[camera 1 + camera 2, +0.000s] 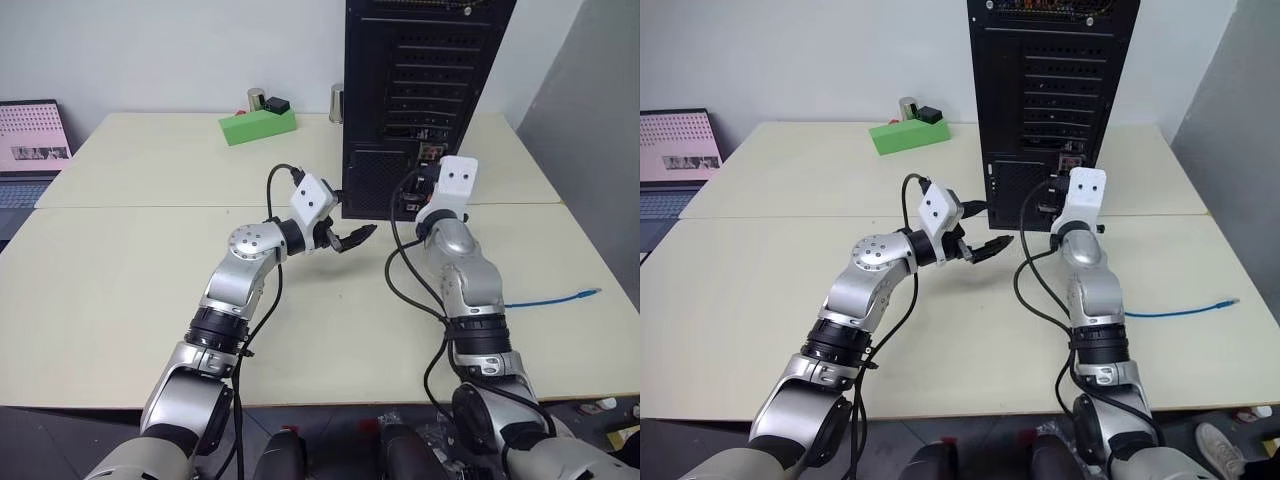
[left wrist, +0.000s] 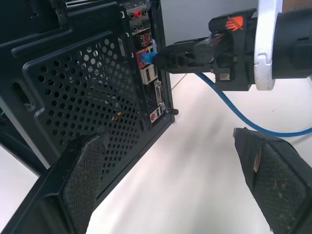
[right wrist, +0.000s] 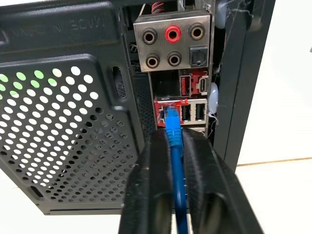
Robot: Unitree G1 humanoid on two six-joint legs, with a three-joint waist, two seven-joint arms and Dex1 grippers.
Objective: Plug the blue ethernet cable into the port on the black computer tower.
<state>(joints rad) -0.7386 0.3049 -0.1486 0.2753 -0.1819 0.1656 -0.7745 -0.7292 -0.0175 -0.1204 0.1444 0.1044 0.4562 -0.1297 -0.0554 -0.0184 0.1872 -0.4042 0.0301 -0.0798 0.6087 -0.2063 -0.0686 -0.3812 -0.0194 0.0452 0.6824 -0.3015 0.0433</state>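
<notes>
Apparently the insertion is all but done: in the right wrist view the blue ethernet cable [image 3: 176, 161] runs between the two fingers of the right gripper [image 3: 176, 146], and its plug sits in the port [image 3: 168, 113] in the red-framed connector block on the back of the black computer tower [image 1: 420, 90]. The fingers lie close along the cord, nearly closed around it; whether they press it or are loosening I cannot tell. The cable's free end trails on the table [image 1: 130, 290] to the right. The left gripper [image 1: 352, 238] hovers wide open and empty, near the tower's left side. What seems left is letting go and backing off.
</notes>
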